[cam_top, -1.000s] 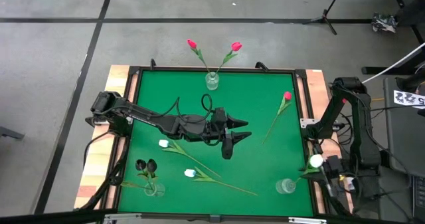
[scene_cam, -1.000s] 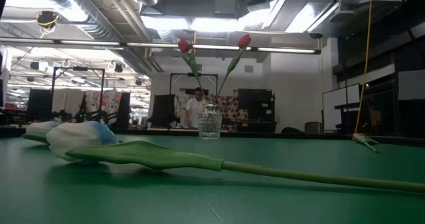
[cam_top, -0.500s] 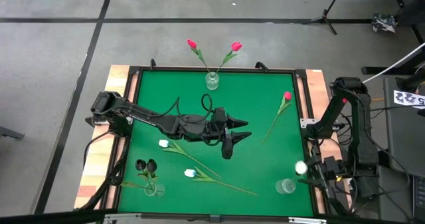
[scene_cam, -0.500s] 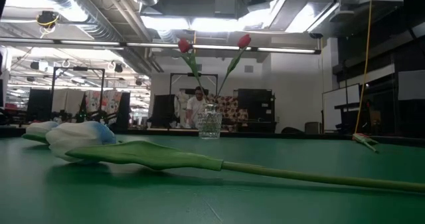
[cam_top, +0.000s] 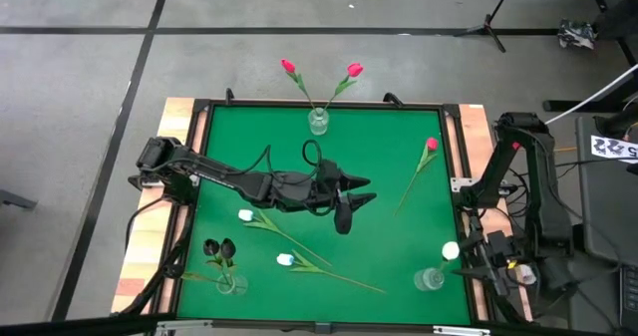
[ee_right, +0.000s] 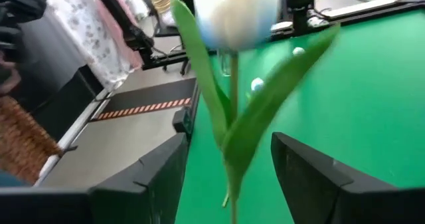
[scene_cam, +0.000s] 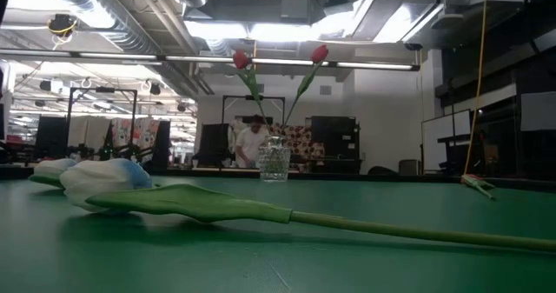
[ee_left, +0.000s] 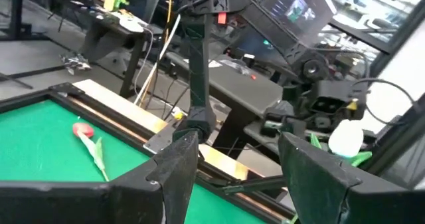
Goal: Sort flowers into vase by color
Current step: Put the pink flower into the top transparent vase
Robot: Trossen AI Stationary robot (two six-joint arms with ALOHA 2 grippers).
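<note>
A white tulip (cam_top: 451, 250) stands in the clear vase (cam_top: 430, 278) at the green desk's (cam_top: 389, 157) near-right corner. The right gripper (cam_top: 477, 266), fingers spread, sits just beside that vase. The left gripper (cam_top: 351, 198), fingers spread and empty, hovers well away, mid-desk.

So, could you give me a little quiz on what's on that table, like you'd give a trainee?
1. How many tulips lie loose on the green mat?
2. True or false: the vase at the mat's far edge holds white tulips.
3. Fill in: one white tulip has its stem between the open fingers of the ___ gripper.

Key:
1. Three: two white ones and one pink-red one.
2. False: it holds two pink-red tulips.
3. The right gripper.
</note>
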